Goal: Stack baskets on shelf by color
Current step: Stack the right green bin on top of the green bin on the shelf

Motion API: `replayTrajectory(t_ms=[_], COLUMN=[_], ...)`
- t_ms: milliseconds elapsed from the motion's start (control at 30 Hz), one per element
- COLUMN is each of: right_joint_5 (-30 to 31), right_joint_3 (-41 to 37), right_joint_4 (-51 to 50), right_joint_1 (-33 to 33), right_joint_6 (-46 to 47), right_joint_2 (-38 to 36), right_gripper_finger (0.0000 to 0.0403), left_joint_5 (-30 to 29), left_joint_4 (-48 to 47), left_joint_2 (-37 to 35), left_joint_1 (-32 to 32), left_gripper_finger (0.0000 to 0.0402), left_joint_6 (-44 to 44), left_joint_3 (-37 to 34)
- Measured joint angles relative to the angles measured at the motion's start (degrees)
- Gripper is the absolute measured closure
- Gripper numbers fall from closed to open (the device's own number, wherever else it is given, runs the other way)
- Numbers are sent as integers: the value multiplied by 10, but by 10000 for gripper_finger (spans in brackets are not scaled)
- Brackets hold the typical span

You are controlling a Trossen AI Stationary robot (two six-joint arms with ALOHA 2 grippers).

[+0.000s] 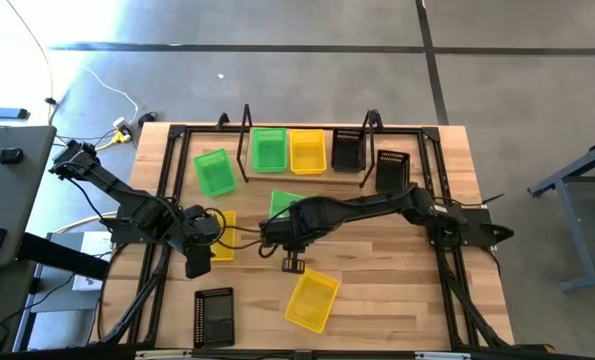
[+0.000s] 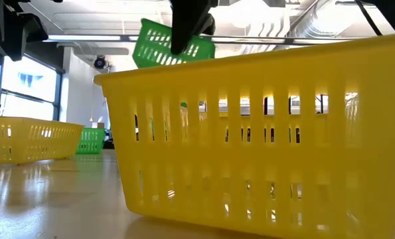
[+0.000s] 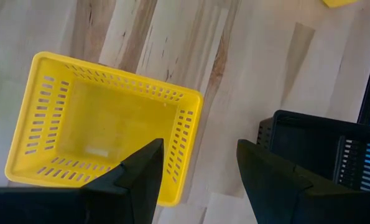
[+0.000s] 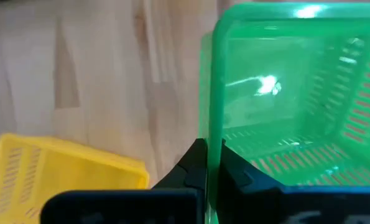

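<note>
- My right gripper (image 4: 208, 163) pinches a green basket's (image 4: 296, 93) rim, lifting it clear mid-worktop, presumably for the shelf (image 1: 307, 170) along the far edge.
- My left gripper (image 3: 200, 165) hangs released over a yellow basket (image 3: 101, 121) near the left edge.

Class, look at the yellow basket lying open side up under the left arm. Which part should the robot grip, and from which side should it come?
Probably the rim wall of the yellow basket, approached from above. It sits upright with its mouth open upward, so one finger can go inside and one outside a thin slotted side. The left hand is open above its near edge. The right hand is shut on a green basket.
</note>
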Motion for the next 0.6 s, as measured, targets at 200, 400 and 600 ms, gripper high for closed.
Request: replayTrajectory(t_ms=[200, 400, 600], right_joint_5=[19, 34, 40], right_joint_3=[-1, -1, -1], right_joint_4=[-3, -4, 0], right_joint_1=[-19, -46, -86], right_joint_6=[-26, -83, -146], right_joint_2=[-3, -4, -4], right_gripper_finger=[403, 403, 403], left_joint_5=[-22, -57, -121], left_joint_4=[0, -2, -18], left_joint_2=[0, 0, 0], left_joint_1=[1, 1, 1], left_gripper_finger=[206, 206, 206], left_joint_6=[0, 1, 0], left_joint_3=[0, 0, 0])
